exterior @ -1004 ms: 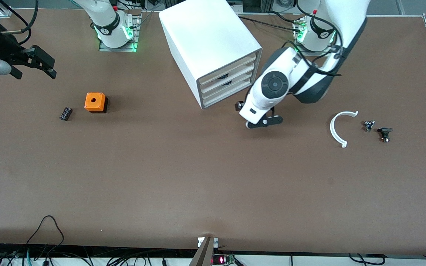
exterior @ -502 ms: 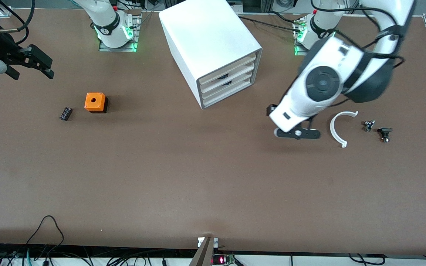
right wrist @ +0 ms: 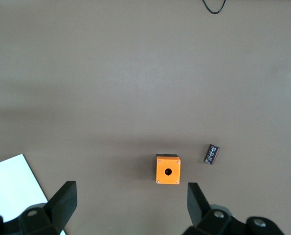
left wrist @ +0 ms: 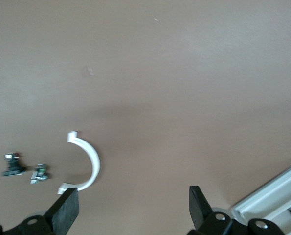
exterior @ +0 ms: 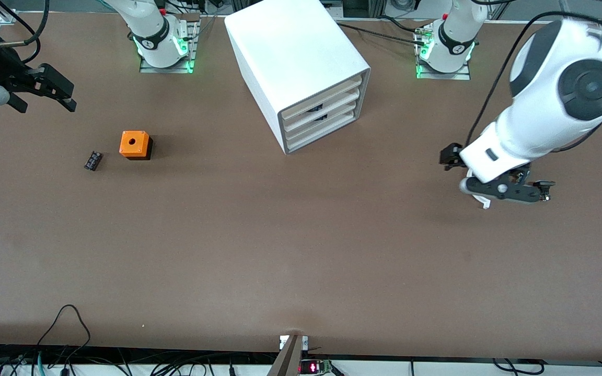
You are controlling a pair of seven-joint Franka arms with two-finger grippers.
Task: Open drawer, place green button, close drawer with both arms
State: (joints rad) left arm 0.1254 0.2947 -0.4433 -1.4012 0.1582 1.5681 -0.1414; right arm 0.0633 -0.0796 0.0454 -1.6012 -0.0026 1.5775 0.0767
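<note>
Drawers (exterior: 321, 112) flush in white cabinet (exterior: 290, 57)

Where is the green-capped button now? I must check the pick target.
The black green-capped button lies toward the left arm's end of the table, beside the white curved plastic piece.

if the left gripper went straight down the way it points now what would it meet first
Most likely the bare table beside the white curved piece. The left gripper, jaws open, hangs high over bare table beside that piece; the wrist view shows it just inside one jaw. Depth is unclear, so it might land on the piece instead.
</note>
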